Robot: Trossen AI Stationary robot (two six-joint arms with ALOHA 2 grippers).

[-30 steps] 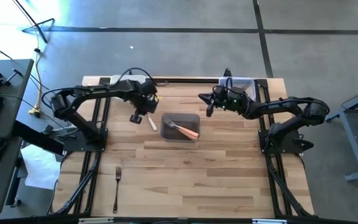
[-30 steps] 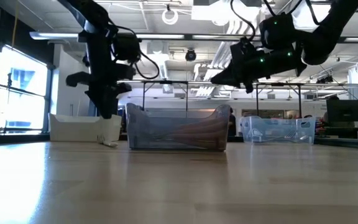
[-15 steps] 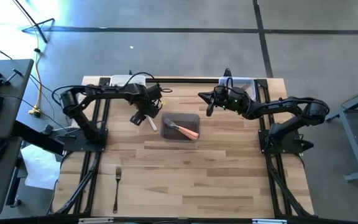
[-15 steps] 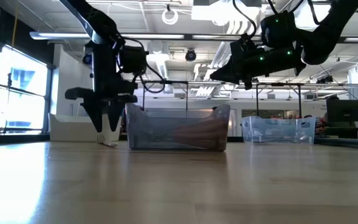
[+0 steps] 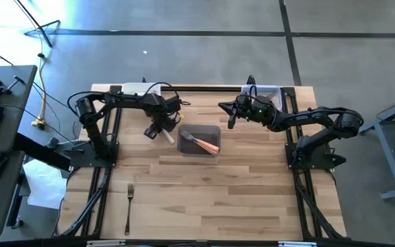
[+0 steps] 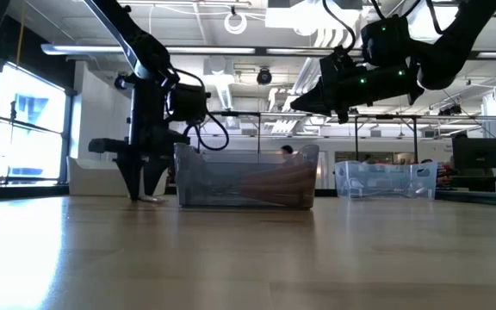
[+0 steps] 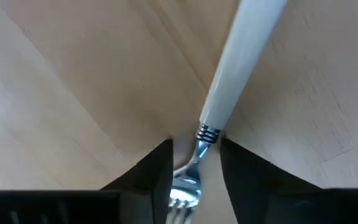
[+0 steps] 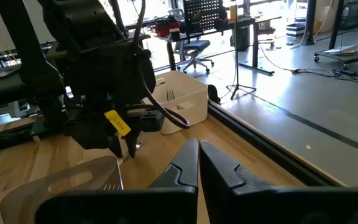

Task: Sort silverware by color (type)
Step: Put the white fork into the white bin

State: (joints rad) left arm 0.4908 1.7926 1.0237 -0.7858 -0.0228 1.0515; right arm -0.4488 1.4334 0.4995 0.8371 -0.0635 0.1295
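Note:
A white-handled fork (image 7: 241, 56) lies flat on the wood table beside the grey tub (image 5: 199, 127); in the high view the fork (image 5: 169, 136) is just left of that tub. My left gripper (image 7: 196, 162) points straight down over it, open, one finger on each side of the fork's metal neck (image 7: 199, 149), with a gap at both sides. In the low view the left gripper's (image 6: 145, 191) fingertips are down at the table top. My right gripper (image 5: 230, 120) hangs shut above the table's far right, holding nothing. A dark fork (image 5: 129, 206) lies near the front left.
The grey tub holds orange-handled forks (image 5: 208, 144). A white tub (image 5: 136, 88) stands at the far left edge and a clear tub (image 5: 269, 90) at the far right. Bare wood stretches across the table's near half.
My left gripper has sunk from above the table down to the white fork, rolling a little about its own axis. Its fingers, close together a second ago, have spread and now straddle the fork's neck. The fork has not moved.

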